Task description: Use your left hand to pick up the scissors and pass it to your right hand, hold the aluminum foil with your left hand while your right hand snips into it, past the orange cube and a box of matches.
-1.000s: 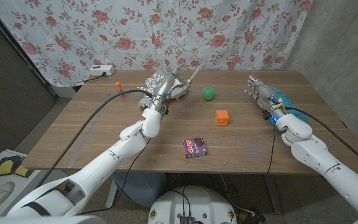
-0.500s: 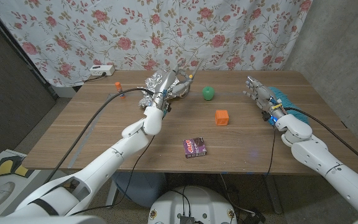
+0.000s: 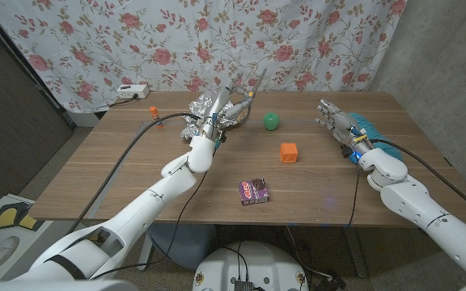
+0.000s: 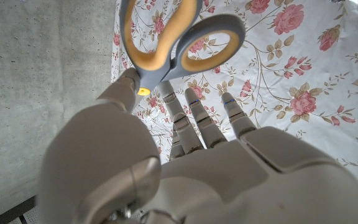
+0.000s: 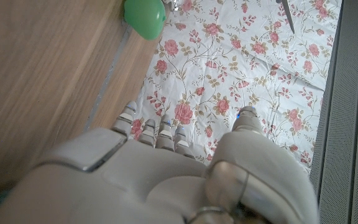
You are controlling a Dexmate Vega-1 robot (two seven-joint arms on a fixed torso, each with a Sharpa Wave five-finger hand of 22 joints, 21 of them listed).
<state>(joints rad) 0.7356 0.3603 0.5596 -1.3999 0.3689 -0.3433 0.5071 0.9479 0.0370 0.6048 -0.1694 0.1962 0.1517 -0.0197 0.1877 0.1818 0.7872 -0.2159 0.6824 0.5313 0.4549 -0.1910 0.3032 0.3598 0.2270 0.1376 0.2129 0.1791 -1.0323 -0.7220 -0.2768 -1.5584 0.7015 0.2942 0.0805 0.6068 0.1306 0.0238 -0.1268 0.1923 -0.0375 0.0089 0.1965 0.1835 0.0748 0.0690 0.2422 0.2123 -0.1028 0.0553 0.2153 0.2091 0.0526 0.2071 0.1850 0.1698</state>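
Head view: the left hand is raised above the far side of the worktop and grips the scissors, whose blades project up and away beyond the fingers. The crumpled aluminum foil lies directly beside and behind this hand. A green ball sits just to the right of the fingers. The orange cube lies nearer the robot than the ball, between the 2 hands. The box of matches lies closer still to the robot, well apart from both hands. The right hand stands at the right side of the worktop, fingers extended and apart, holding nothing.

Left wrist view: the fingers pinch the scissors at the pivot; the grey and yellow handle loops stand beyond the fingertips, against the floral curtain.

Right wrist view: the right hand carries nothing; the green ball rests on the worktop beyond the fingertips.
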